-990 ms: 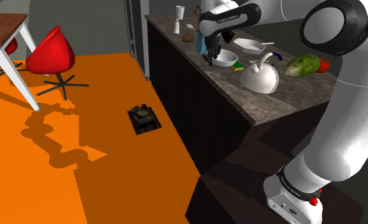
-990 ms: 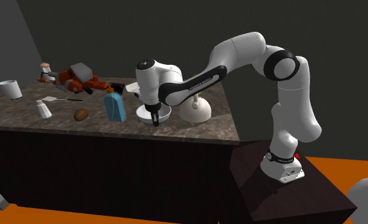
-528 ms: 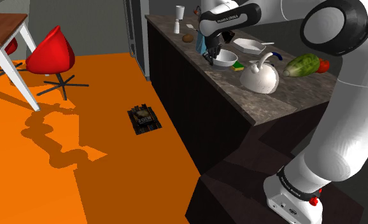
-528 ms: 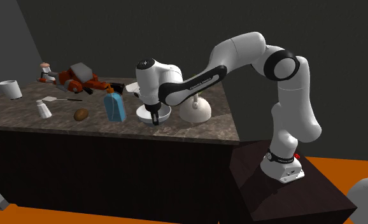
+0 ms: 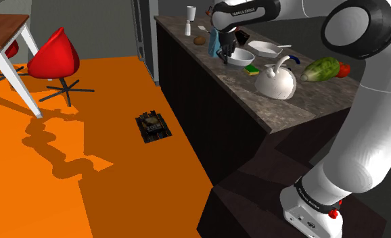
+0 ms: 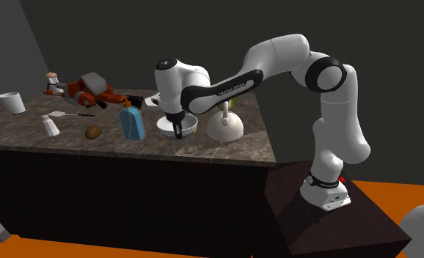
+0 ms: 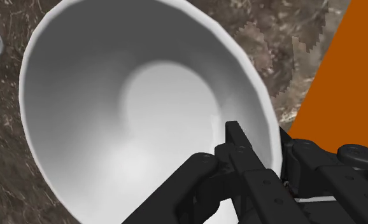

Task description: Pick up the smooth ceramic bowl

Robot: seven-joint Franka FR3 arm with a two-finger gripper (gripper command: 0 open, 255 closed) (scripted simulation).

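Overall: moderate, even light in the shoulder view; the second exterior view is dimmer.
Floor (image 5: 120, 196): saturated orange, crossed by broad, hard-edged darker shadows that fall toward the shoulder view's left.
Table (image 5: 282, 101): the top is lit and mottled, the front face nearly black.
Bowl (image 7: 113, 114): a soft bright patch in its well, greying toward the rim.
Fingers (image 7: 240, 149): flat black with little surface detail.
Edges: outlines are crisp; the shadow on the table beside the bowl is saw-toothed.

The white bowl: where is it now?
In the second exterior view the white bowl is clasped by the tool near the front edge of the counter, between the blue bottle and the white kettle.
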